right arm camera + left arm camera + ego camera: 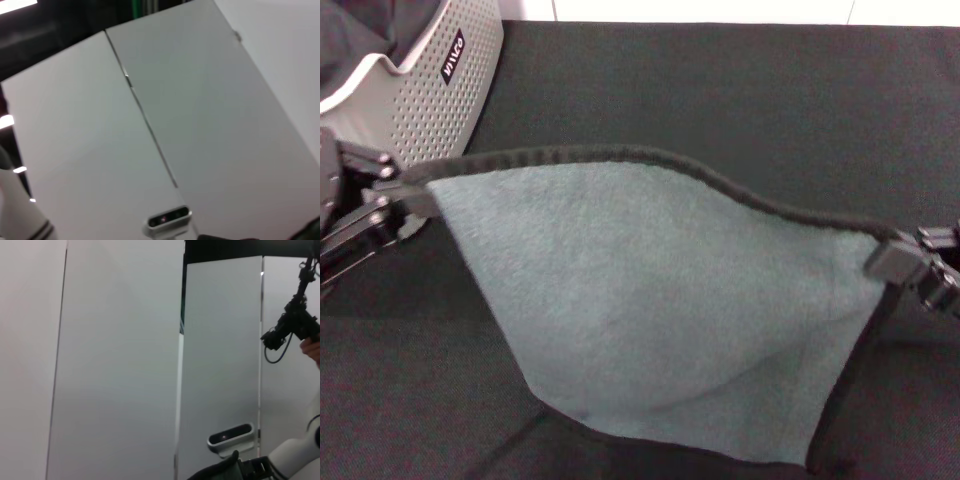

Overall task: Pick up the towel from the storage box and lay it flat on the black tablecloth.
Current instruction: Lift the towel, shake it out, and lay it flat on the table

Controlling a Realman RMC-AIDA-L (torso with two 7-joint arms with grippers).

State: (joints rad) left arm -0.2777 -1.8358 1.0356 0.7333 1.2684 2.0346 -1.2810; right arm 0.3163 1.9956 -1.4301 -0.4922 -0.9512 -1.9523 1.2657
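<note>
1. From the head view, the towel [640, 300] hangs spread between the two arms, grey-green side facing up toward the camera, its dark stitched edge stretched along the top in a shallow curve. The left hand [408, 200] pinches the corner nearest the storage box [430, 90]; the right hand [898, 258] pinches the opposite top corner. The lower part of the cloth droops toward the black tablecloth [720, 90], which covers the worktop all around; whether the bottom edge touches it I cannot tell. The box, light grey with dotted sides and a small dark label, stands at the far left, partly behind the left hand and apart from the towel

2. The left wrist view looks out at pale wall panels [120, 360], with a small grey camera unit [231, 436] on the other arm low in view. This arm's own fingers do not show here

3. The right wrist view shows slanted pale panels [200, 125] and a small grey camera unit [169, 219] near the lower edge; a bit of the towel is visible at the bottom right
</note>
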